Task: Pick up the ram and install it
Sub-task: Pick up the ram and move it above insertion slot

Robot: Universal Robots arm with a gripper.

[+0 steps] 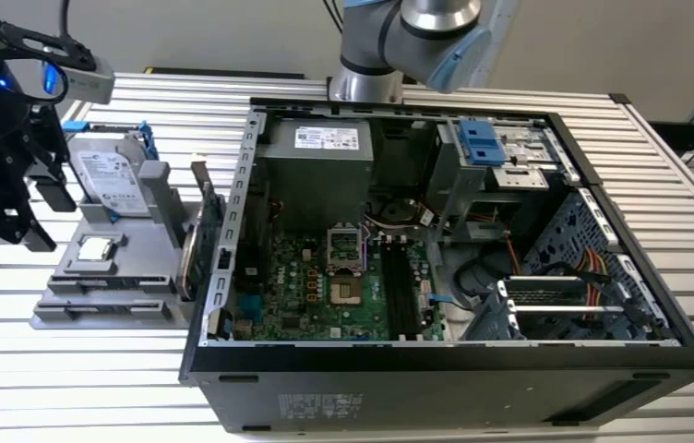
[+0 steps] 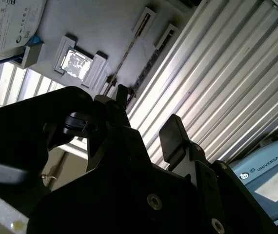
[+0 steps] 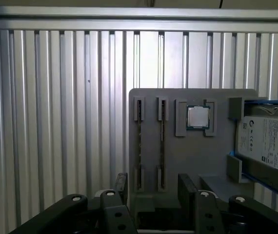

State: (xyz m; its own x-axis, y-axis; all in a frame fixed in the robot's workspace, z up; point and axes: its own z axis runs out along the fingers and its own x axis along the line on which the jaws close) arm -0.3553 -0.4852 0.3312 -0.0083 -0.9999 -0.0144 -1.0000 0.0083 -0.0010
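The ram (image 3: pixel 161 146) stands edge-on as a thin strip in a slot of the grey holder (image 3: pixel 192 161), next to a second strip (image 3: pixel 139 146) nearer the holder's edge. In the second wrist view the ram (image 2: pixel 129 48) is the strip closer to the silver chip (image 2: pixel 73 63). In the exterior view the ram (image 1: pixel 195 198) rises beside a taller green card (image 1: pixel 209 245). My gripper (image 1: pixel 45 217) hangs at the exterior view's left, beside the holder (image 1: pixel 101 309). In both wrist views the gripper (image 3: pixel 153 187) (image 2: pixel 146 119) is open and holds nothing, away from the strips.
The open computer case (image 1: pixel 593 194) lies at the exterior view's right of the holder, with the motherboard (image 1: pixel 322 286) and its dark memory slots (image 1: pixel 402 281) exposed. A hard drive (image 1: pixel 111 180) stands in the holder beside a silver chip (image 1: pixel 99 247). The table (image 1: pixel 27 388) is ribbed metal.
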